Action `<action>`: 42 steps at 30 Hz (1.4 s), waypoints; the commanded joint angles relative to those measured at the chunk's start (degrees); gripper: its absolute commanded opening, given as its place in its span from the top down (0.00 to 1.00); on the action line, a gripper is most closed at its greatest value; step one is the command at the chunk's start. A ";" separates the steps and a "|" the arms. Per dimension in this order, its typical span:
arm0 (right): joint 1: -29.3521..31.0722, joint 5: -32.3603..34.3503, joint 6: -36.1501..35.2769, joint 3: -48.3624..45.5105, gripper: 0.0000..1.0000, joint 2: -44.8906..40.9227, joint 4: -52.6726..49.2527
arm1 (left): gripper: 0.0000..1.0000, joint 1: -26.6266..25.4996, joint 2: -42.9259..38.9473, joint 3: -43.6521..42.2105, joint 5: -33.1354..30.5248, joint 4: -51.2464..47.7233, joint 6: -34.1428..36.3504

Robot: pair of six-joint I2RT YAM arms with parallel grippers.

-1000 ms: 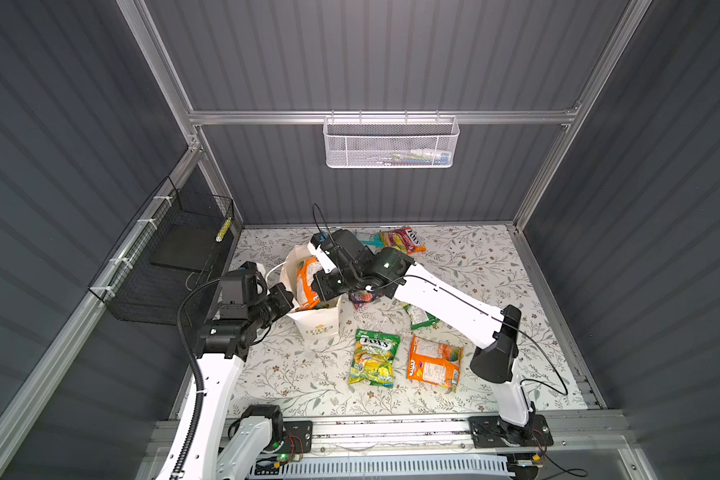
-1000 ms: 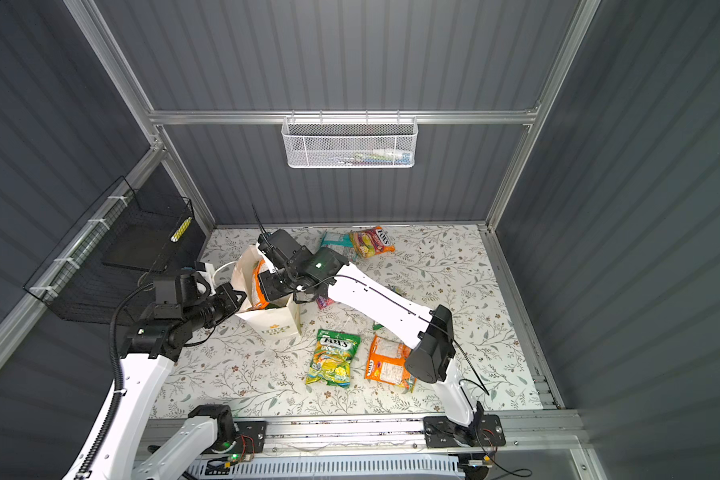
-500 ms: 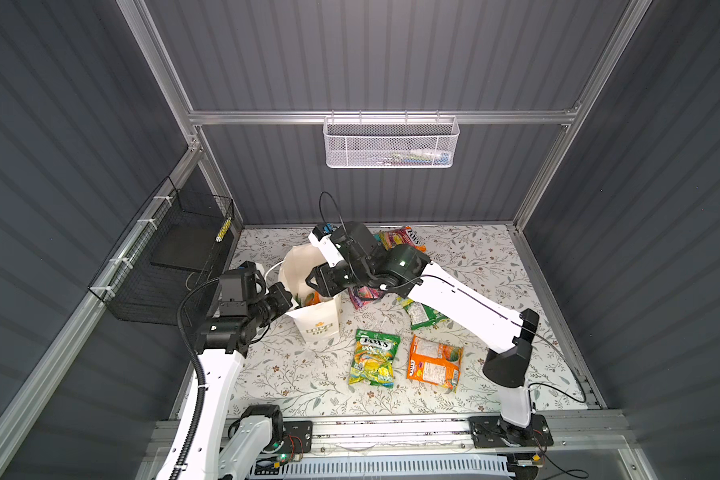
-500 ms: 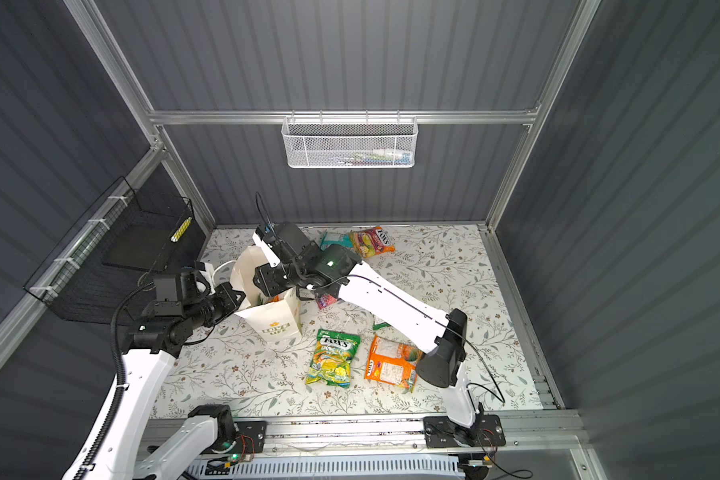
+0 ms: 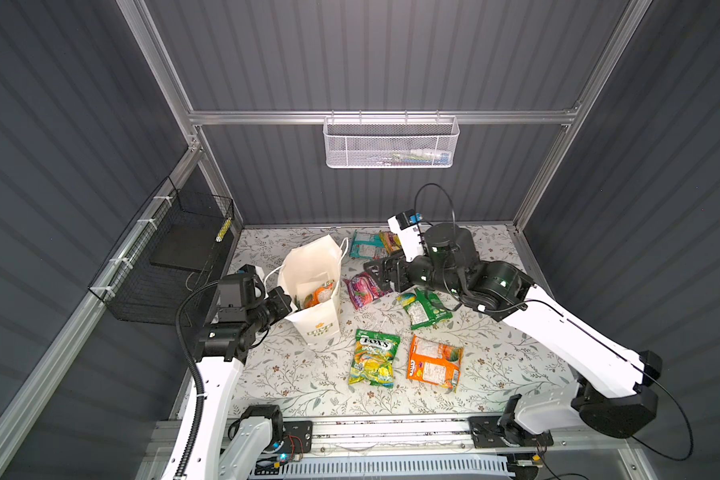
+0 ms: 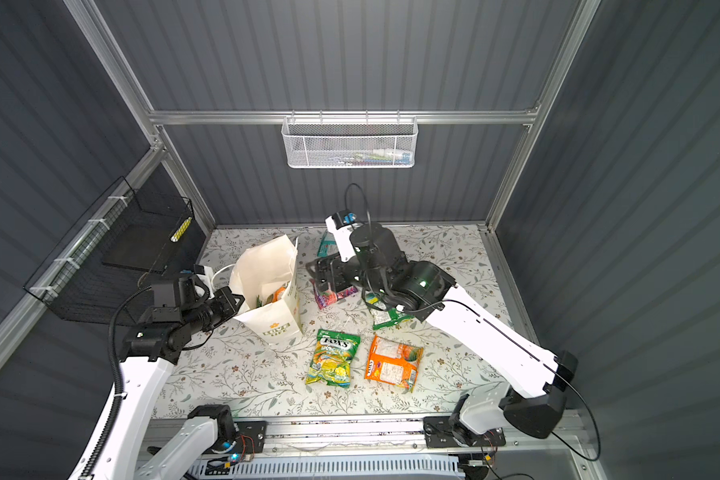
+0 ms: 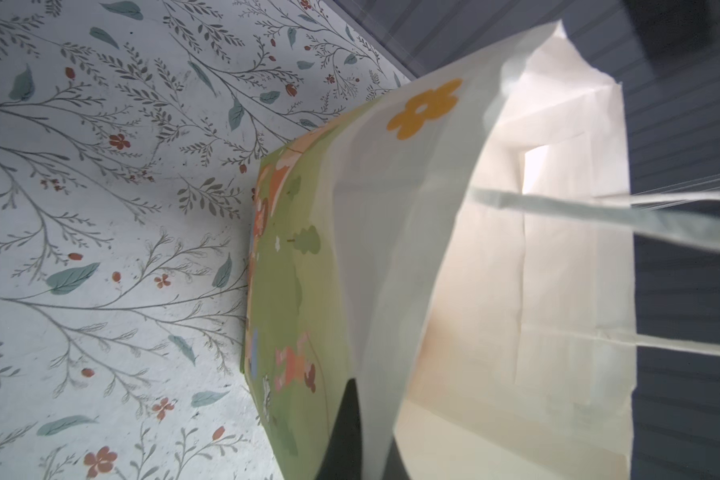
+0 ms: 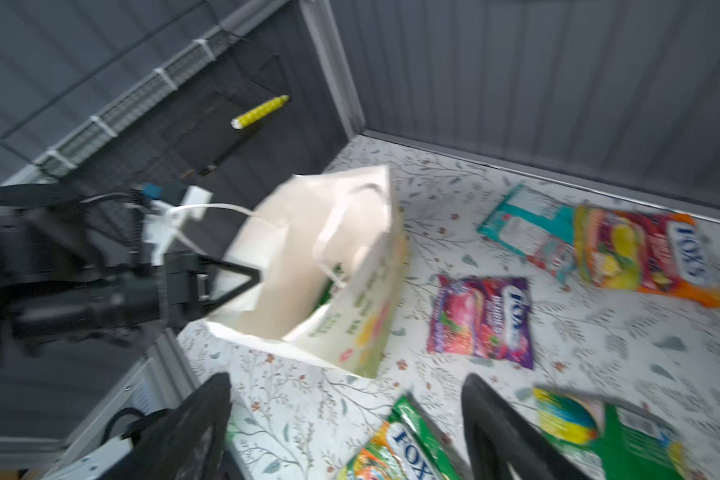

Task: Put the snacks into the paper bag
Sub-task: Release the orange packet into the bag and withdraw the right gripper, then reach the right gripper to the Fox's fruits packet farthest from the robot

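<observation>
Opening on the floral table (image 5: 292,374), filling the lower middle of both top views. Left of centre on it, spotting the paper bag (image 5: 314,266): upright, mouth gaping, an orange snack (image 5: 319,296) lying down inside. Over to the left gripper (image 5: 288,302) at the bag's left side: pinched together on the paper rim. Across to the right gripper (image 5: 373,275), just right of the bag, close to a purple packet (image 5: 362,291): jaws spread wide, gripping nothing. Down at lower centre, picking out a yellow-green FOX'S packet (image 5: 373,359) with an orange packet (image 5: 435,363) just beside it. Right of the purple, a green packet (image 5: 427,311). Up at the table's far edge, a teal packet (image 5: 364,245) touching a red-orange packet (image 5: 388,241).
</observation>
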 commanded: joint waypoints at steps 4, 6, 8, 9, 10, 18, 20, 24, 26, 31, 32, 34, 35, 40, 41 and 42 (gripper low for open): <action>-11.37 -0.53 7.03 -13.53 0.06 -2.31 9.21 | 1.00 -0.62 -5.91 -1.45 -6.17 -2.39 2.86; -13.45 0.63 6.55 -15.56 0.03 -1.49 10.16 | 1.00 -1.05 -6.85 -1.59 -7.28 -2.83 3.35; -15.08 2.52 5.20 -16.41 0.01 0.56 10.61 | 1.00 -1.74 -7.60 -1.61 -7.99 -3.54 3.98; -15.76 3.15 4.37 -16.28 0.01 2.22 10.64 | 1.00 -1.89 -8.15 -1.71 -8.29 -3.57 4.29; -16.57 3.16 3.39 -15.60 0.01 4.45 10.58 | 0.99 -1.89 -8.64 -1.91 -8.69 -3.56 4.37; -19.98 5.26 -3.12 0.22 0.01 26.19 4.89 | 1.00 -1.63 -8.12 -2.73 -8.84 -3.58 4.28; -20.48 5.48 -4.86 6.63 0.01 32.01 2.31 | 1.00 -1.62 -7.62 -2.69 -8.67 -3.66 4.33; -21.27 6.38 -8.83 21.81 0.01 43.69 -5.11 | 1.00 -1.28 -7.97 -2.75 -8.92 -3.69 4.36; -21.86 6.83 -9.68 27.52 0.01 48.19 -8.15 | 0.99 -1.10 -8.41 -2.89 -9.19 -3.58 4.37; -23.78 3.21 -12.64 36.56 0.01 56.16 -8.70 | 1.00 -0.93 -7.93 -2.99 -8.94 -3.48 4.43; -24.09 3.08 -13.34 38.41 0.01 57.62 -9.18 | 1.00 -0.84 -7.63 -2.90 -8.85 -3.49 4.41; -24.67 2.27 -14.82 40.90 0.01 59.92 -9.09 | 1.00 -0.84 -7.45 -2.99 -8.68 -3.41 4.53; -25.11 1.65 -15.57 41.73 0.01 61.01 -8.86 | 1.00 -0.75 -7.40 -3.04 -8.54 -3.32 4.56; -26.28 -0.26 -19.19 43.08 0.01 64.88 -6.00 | 1.00 -0.50 -7.40 -3.12 -7.80 -3.06 4.63; -26.30 -0.39 -20.11 43.45 0.01 65.74 -5.72 | 1.00 -0.49 -7.40 -3.12 -7.62 -2.96 4.65; -26.37 -0.50 -20.98 44.04 0.01 66.65 -5.72 | 1.00 -0.49 -7.32 -3.15 -7.44 -2.96 4.70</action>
